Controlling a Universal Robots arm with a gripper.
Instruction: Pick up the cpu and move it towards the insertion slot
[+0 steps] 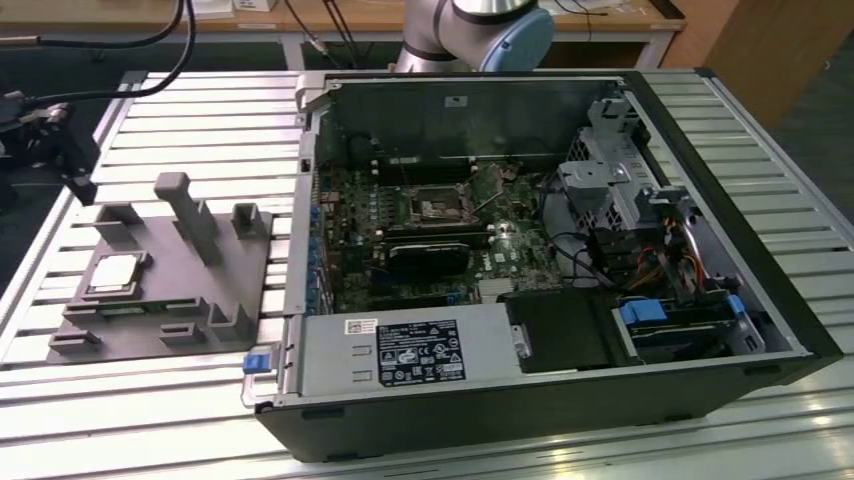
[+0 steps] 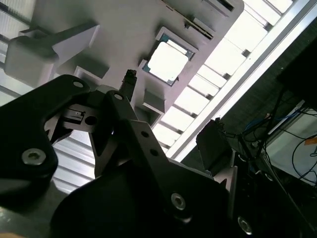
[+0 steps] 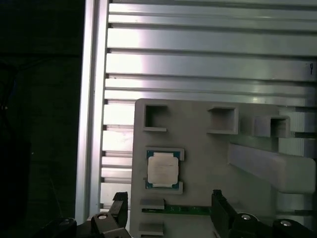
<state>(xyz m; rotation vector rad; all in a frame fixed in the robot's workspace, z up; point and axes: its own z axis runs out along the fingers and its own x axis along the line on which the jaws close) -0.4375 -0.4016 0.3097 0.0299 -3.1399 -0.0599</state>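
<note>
1. The cpu (image 3: 163, 168) lies flat in a shallow recess of the grey fixture (image 3: 208, 158), with its silver top facing up.
2. In the first wrist view, the gripper (image 3: 169, 206) hangs above the fixture. Its two black fingers (image 3: 221, 210) are spread wide apart and nothing is between them.
3. The cpu lies just beyond the fingertips, in line with the gap between them. It touches neither finger.
4. A green strip (image 3: 188, 210) is seated in the fixture and runs across the gap between the fingertips. It lies just beside the cpu recess.
5. In the second wrist view, the cpu (image 2: 167, 62) appears past the gripper's black linkage. It is clear of the gripper and sits in its recess.
6. In the exterior view, the fixture (image 1: 167, 265) rests on the slatted metal table (image 1: 200, 110) at the exterior view's left. The cpu (image 1: 114, 272) is at the fixture's outer side.
7. The open case (image 1: 561, 410) lies on the table to the exterior view's right of the fixture, just beside it.
8. The slot (image 1: 437, 205) sits on the green board (image 1: 514, 255) inside the case, well apart from the cpu.
9. The arm (image 1: 481, 25) stands at the far edge of the table, behind the case.
</note>
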